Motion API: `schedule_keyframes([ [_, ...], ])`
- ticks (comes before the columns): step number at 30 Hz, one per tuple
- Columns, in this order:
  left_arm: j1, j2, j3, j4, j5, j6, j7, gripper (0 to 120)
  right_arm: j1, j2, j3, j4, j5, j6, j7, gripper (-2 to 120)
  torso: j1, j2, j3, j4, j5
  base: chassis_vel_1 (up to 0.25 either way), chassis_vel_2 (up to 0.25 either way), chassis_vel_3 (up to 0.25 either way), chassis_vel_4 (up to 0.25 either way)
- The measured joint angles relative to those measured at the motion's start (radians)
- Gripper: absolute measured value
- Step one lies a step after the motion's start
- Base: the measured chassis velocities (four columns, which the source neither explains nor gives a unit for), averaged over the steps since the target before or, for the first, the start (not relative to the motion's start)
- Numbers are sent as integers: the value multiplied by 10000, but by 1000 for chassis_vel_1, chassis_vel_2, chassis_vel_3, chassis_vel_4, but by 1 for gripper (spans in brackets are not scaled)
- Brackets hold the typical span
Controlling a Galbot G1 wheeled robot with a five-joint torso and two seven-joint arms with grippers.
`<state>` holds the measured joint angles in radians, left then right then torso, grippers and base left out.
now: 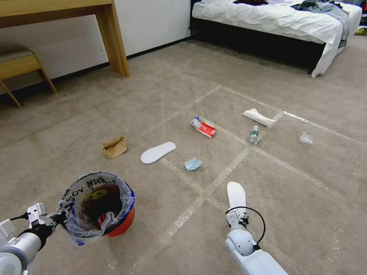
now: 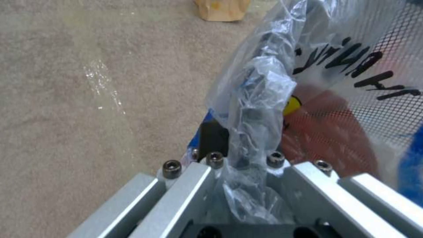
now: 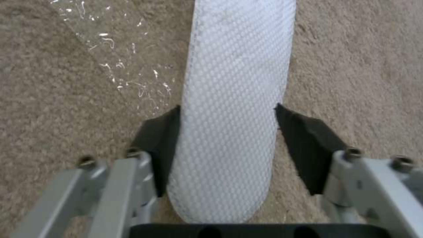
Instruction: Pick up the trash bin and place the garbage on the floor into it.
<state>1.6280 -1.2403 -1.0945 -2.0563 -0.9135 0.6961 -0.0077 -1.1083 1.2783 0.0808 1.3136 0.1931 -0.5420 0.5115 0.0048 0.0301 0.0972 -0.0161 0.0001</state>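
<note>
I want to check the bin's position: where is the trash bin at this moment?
In the head view the trash bin is low on the robot's left, held at its rim by the left gripper, just nearer than the brown paper bag.

Taped carpet (image 1: pixel 290 95); scattered litter (image 1: pixel 158 152)

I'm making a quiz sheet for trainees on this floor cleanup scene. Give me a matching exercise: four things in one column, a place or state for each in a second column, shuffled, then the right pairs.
Things:
1. trash bin
2. near slipper
3. brown paper bag
4. plastic bottle

Places or states:
A. lies on the floor between the right pincer pads
B. stands by a tape line, near a far white slipper
C. held at its bag-lined rim by the left pincer
D. sits on the carpet beyond the bin

Pairs: 1-C, 2-A, 3-D, 4-B
</note>
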Motion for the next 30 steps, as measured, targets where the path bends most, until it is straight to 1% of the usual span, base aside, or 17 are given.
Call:
schedule_keyframes([
  [1,-12,-3,17,18,15,-2,8,1,-6,-1,17,-19,-14,52,-3,48,0,0,0,0,-1,0,0,0,0],
  [2,-28,-3,30,37,26,-3,10,1,-13,3,25,-32,-20,76,-5,43,0,0,0,1,0,0,0,0,0],
  [3,-28,-3,30,37,26,-3,10,1,-13,3,25,-32,-20,76,-5,43,0,0,0,1,0,0,0,0,0],
  [5,-54,12,35,75,33,-5,26,1,-21,32,36,-91,-41,148,-9,32,0,-1,0,1,0,0,0,0,0],
  [6,-54,12,35,75,33,-5,26,1,-21,32,36,-91,-41,148,-9,32,0,-1,0,1,0,0,0,0,0],
  [7,-55,15,36,86,36,-7,30,1,-26,44,39,-127,-61,174,-17,27,0,0,0,1,-1,0,0,0,0],
  [8,-55,17,37,98,41,-11,36,1,-29,57,40,-164,-74,196,-32,20,0,0,0,1,0,0,0,0,0],
  [9,-55,17,37,98,41,-11,36,1,-29,57,40,-164,-74,196,-32,20,0,0,0,1,0,0,0,0,0],
  [10,-55,17,37,109,49,-16,45,1,-30,75,43,-213,-87,224,-41,13,0,0,0,0,-1,0,0,0,0],
  [11,-55,17,37,109,49,-16,45,1,-30,75,43,-213,-87,224,-41,13,0,0,0,0,-1,0,0,0,0],
  [13,-53,19,37,148,70,-21,62,1,-23,125,45,-327,-102,296,-48,2,0,0,0,0,-1,0,0,0,0],
  [15,-51,18,37,157,76,-24,67,1,-20,137,46,-357,-103,315,-48,0,0,0,0,1,-1,0,0,0,0],
  [21,-40,11,35,200,113,-46,94,1,-14,177,120,-418,-73,443,-54,0,0,0,0,1,0,0,0,0,0],
  [27,-69,91,31,191,90,-43,86,1,-123,63,388,81,177,565,-14,0,0,0,0,1,0,0,0,0,0],
  [30,-70,122,35,115,46,-11,65,1,-253,-100,567,471,345,817,-8,0,0,0,0,1,0,0,0,0,0],
])
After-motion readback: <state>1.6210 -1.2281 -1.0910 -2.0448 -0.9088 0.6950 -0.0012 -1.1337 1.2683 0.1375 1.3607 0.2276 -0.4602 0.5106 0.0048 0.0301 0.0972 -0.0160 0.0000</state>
